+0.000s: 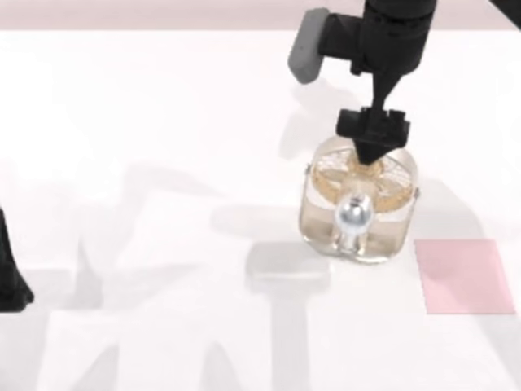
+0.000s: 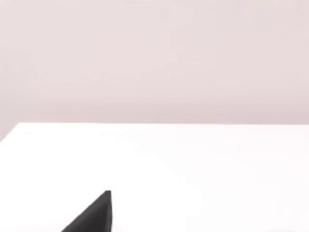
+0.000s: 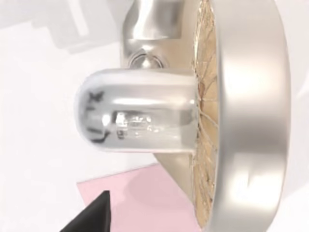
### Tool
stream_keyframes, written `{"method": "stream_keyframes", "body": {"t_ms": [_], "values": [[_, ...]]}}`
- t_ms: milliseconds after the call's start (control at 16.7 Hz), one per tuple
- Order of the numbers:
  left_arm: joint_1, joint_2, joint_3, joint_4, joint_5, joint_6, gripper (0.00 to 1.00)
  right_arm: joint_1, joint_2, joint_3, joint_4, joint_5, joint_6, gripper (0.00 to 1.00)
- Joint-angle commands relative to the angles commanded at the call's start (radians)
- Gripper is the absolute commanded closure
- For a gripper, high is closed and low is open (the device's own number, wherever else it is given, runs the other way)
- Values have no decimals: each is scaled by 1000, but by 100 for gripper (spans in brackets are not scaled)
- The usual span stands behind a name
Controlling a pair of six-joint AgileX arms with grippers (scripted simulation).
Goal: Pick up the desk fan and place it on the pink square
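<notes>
One desk fan (image 1: 358, 208) standing on white desk (image 1: 163, 122), right of centre, right beside one pink square (image 1: 464, 275) at right edge. Likely light, rigid, top-heavy; polished hub (image 3: 140, 110) slippery, wire grille easily bent; cage rim the soundest hold. Right gripper (image 1: 373, 140) poised at cage's far rim; finger state cannot tell. Left gripper (image 1: 10, 281) parked at left edge, state cannot tell
</notes>
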Motion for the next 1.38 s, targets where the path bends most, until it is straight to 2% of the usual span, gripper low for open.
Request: {"method": "stream_keyframes", "body": {"t_ms": [240,660,960,1380], "values": [[0,0,0,0,0,0,0,-2,-12,-43,38,0,-1,0],[0,0,0,0,0,0,0,2,-73,-319,243,-1,1,0],[0,0,0,0,0,0,0,2,-76,-333,257,-1,1,0],[0,0,0,0,0,0,0,2,-76,-333,257,-1,1,53]]}}
